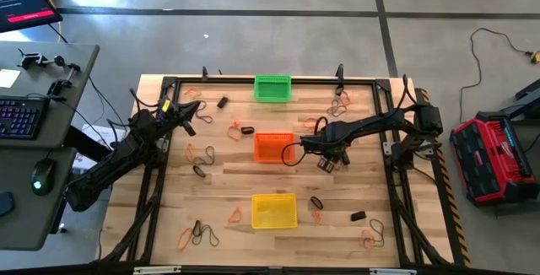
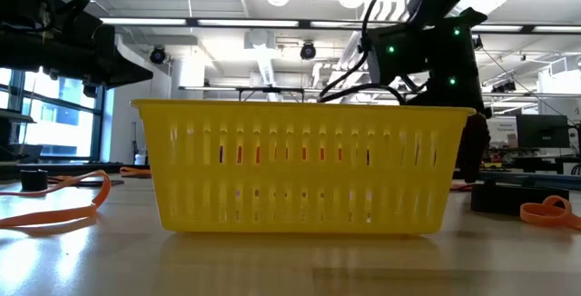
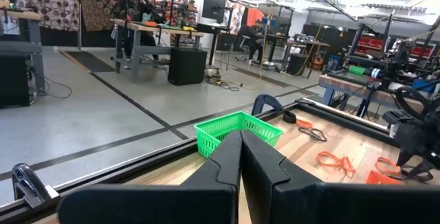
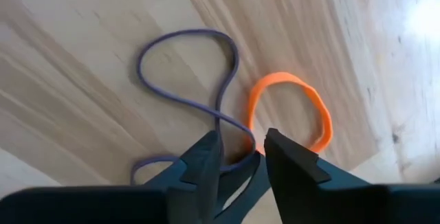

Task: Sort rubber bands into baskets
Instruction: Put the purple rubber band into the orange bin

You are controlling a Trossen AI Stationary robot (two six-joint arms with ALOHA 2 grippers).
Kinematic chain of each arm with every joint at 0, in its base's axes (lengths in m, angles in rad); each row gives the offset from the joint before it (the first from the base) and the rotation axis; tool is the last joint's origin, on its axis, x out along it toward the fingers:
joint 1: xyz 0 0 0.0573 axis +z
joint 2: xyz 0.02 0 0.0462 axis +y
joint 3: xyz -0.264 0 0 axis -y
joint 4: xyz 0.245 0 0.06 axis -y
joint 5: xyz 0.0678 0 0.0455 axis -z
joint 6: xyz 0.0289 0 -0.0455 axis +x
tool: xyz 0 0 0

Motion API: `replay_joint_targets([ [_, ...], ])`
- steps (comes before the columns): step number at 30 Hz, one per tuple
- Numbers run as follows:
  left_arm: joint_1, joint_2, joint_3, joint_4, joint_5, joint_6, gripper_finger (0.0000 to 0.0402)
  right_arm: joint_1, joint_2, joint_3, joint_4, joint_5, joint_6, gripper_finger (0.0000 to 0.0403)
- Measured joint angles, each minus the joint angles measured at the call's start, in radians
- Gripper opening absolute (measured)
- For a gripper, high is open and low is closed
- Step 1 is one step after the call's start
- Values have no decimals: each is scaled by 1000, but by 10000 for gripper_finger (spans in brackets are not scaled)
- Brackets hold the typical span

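Here your right gripper (image 4: 240, 157) hangs just right of the orange basket (image 1: 273, 147) at frame centre, jaws partly apart astride a dark band (image 4: 185, 80) that touches an orange band (image 4: 289, 110). Close now and you may pinch both, mixing colours. The left gripper (image 3: 240, 157), jaws shut, waits at the upper left. The pale wooden bench (image 1: 228, 182) is strewn with bands; polished concrete floor surrounds it.
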Motion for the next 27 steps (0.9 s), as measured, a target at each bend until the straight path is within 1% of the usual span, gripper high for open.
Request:
replay_joint_targets([
  [15, 0, 0, 0, 0, 0, 0, 0, 0, 0, -7, 40, -13, -9, 41],
  [21, 0, 0, 0, 0, 0, 0, 0, 0, 0, -2, 36, -64, -16, 5],
  [25, 0, 0, 0, 0, 0, 0, 0, 0, 0, 32, 7, -103, -8, 3],
  [27, 0, 0, 0, 0, 0, 0, 0, 0, 0, 54, -5, -104, 2, 1],
])
